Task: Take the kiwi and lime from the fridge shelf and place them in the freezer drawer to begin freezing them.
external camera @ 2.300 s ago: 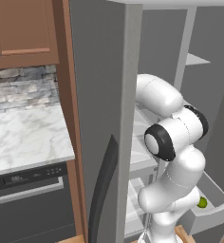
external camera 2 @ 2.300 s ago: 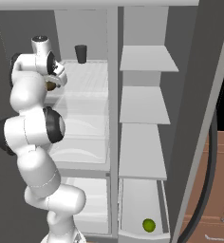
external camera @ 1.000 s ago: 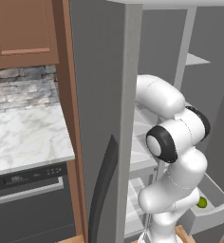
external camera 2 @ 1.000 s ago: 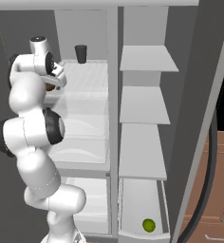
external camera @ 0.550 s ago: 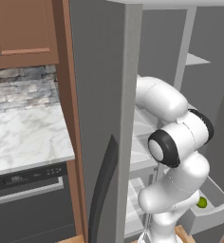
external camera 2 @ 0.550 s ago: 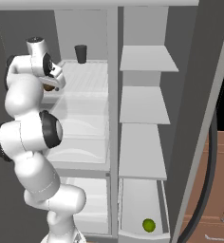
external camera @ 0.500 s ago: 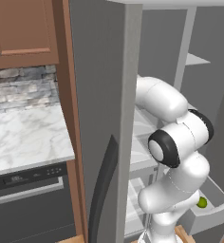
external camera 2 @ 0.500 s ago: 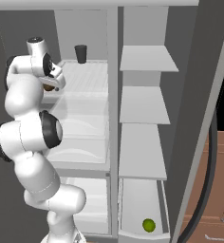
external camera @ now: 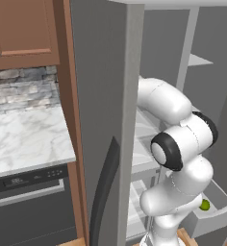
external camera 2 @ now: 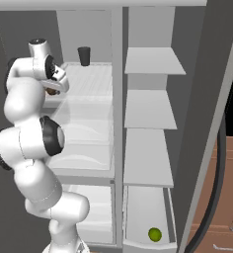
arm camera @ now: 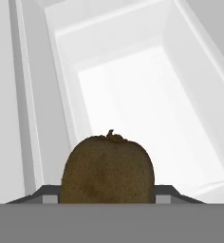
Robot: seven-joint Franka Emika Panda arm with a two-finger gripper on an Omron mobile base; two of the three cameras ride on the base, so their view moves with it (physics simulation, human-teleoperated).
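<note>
The kiwi (arm camera: 107, 168), a brown fuzzy oval, sits between my gripper's (arm camera: 107, 195) two dark fingertips, which press against its sides. From the right base view the gripper (external camera 2: 51, 89) reaches onto the left side of an upper fridge shelf, where the kiwi (external camera 2: 50, 92) peeks out as a brown spot under the hand. The lime (external camera 2: 154, 234) lies in the pulled-out freezer drawer (external camera 2: 138, 245) at the bottom right. In the left base view the lime (external camera: 204, 204) shows behind my arm in that drawer (external camera: 212, 219).
A dark cup (external camera 2: 84, 55) stands at the back of the top shelf. The open fridge door (external camera: 106, 120) rises left of my arm, beside a marble counter (external camera: 24, 139). Flat shelves (external camera 2: 150, 108) stack above the drawer. A white bin (arm camera: 147, 95) lies below the hand.
The jaws have closed from wide open onto the kiwi. The arm has barely shifted, and the lime has stayed in the drawer.
</note>
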